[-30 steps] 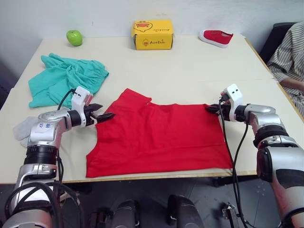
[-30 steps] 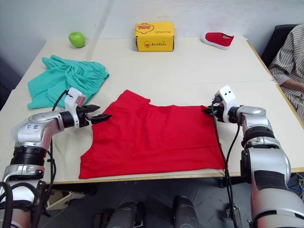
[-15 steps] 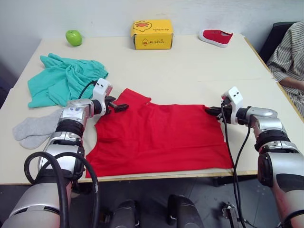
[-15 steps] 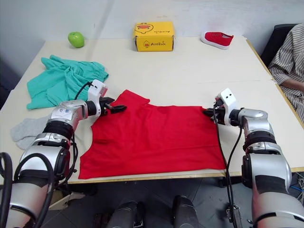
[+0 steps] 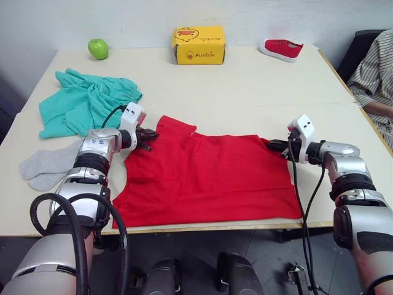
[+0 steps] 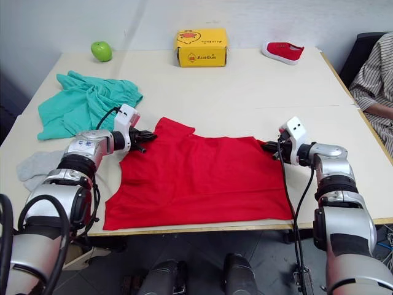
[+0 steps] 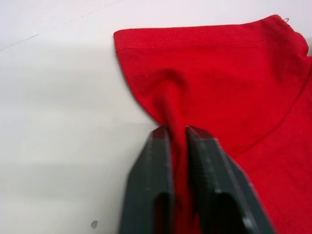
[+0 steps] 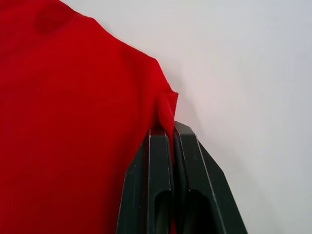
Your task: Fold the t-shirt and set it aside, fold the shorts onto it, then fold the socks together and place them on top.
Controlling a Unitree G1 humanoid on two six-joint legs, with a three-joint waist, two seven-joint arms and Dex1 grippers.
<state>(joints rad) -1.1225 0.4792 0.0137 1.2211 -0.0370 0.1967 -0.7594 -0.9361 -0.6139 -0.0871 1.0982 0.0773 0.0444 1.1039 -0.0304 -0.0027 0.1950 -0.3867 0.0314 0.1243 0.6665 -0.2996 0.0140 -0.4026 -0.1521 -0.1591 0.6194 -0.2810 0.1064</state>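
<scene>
Tabletop (image 5: pixel 245 86) carried the t-shirt (image 5: pixel 209 178) between pincers: left pincer (image 5: pixel 148 136) at 9 o'clock, right pincer (image 5: pixel 274 146) at 3 o'clock, both clenched on its fabric.

You get bright, even, diffuse light over the table (image 5: pixel 258 92), with no glare and only faint, soft shadows beside the box (image 5: pixel 198 45) and apple (image 5: pixel 97 48). Head views are sharp across the frame. In the wrist views the t-shirt (image 7: pixel 229 78) weave is clear, while the near fingers (image 7: pixel 151 190) look soft and blurred only in the left one.
</scene>
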